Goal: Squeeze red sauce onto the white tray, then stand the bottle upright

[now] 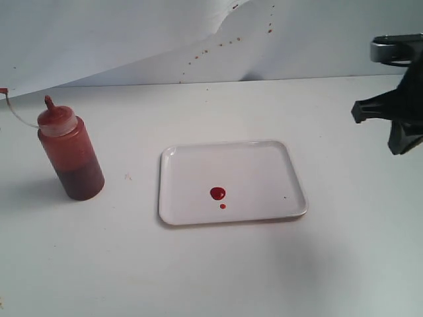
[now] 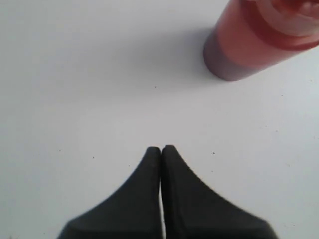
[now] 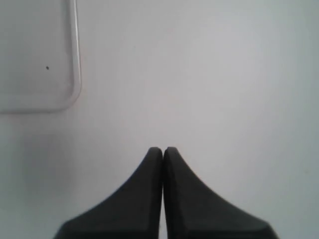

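Observation:
The bottle [image 1: 69, 152] stands upright on the table at the left, nozzle up, its cap hanging on a tether; its body also shows in the left wrist view [image 2: 259, 40]. The white tray [image 1: 264, 165] lies in the middle with a coin-sized blob of red sauce [image 1: 217, 193] and a small drop [image 1: 223, 207] beside it. One corner of the tray [image 3: 35, 55] shows in the right wrist view. My left gripper [image 2: 161, 149] is shut and holds nothing, apart from the bottle, out of the exterior view. My right gripper [image 3: 163, 149] is shut and holds nothing, beside the tray.
The right arm [image 1: 396, 112] hangs at the right edge, above the table. A white paper backdrop [image 1: 132, 39] with small reddish-brown specks [image 1: 218, 46] rises behind the table. White tabletop [image 1: 218, 271] stretches in front of the tray.

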Motion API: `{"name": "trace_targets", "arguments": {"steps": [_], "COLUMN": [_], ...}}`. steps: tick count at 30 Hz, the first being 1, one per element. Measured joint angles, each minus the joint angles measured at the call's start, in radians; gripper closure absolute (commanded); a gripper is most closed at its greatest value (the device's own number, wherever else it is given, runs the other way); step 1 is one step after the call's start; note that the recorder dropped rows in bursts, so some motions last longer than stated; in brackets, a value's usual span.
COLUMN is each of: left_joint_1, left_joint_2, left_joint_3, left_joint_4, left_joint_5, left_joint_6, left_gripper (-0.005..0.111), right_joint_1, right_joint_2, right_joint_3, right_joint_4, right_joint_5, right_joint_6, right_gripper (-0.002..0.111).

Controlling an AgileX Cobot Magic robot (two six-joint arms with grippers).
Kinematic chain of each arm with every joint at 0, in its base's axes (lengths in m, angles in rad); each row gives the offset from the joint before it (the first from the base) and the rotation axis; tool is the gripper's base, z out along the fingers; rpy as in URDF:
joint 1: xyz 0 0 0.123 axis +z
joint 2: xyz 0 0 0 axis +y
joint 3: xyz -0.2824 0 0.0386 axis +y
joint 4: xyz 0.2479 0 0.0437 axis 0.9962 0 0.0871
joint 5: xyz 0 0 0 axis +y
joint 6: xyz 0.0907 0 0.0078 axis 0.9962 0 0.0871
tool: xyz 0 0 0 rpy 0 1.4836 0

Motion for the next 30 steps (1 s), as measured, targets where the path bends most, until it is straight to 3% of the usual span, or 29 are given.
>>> {"name": "trace_targets", "arguments": {"steps": [12,30], "left_joint_1": [0.0,0.0], "left_joint_2": [-0.245,-0.968], "left_joint_3": [-0.033,-0.037], "left_joint_4": [-0.008,-0.007], "left_joint_5": [0.096,0.106], "left_joint_6": [0.015,0.059], "left_gripper": [0.107,0.107], "right_joint_1": [-0.021,-0.021], "right_joint_2": [-0.451,-1.234], "right_joint_3": [0.13,0.13], "right_joint_4": [-0.019,-0.053], "right_joint_5": [-0.013,-0.025], "right_joint_6": [-0.024,-0.071], "right_gripper": [0.108,0.108]}}
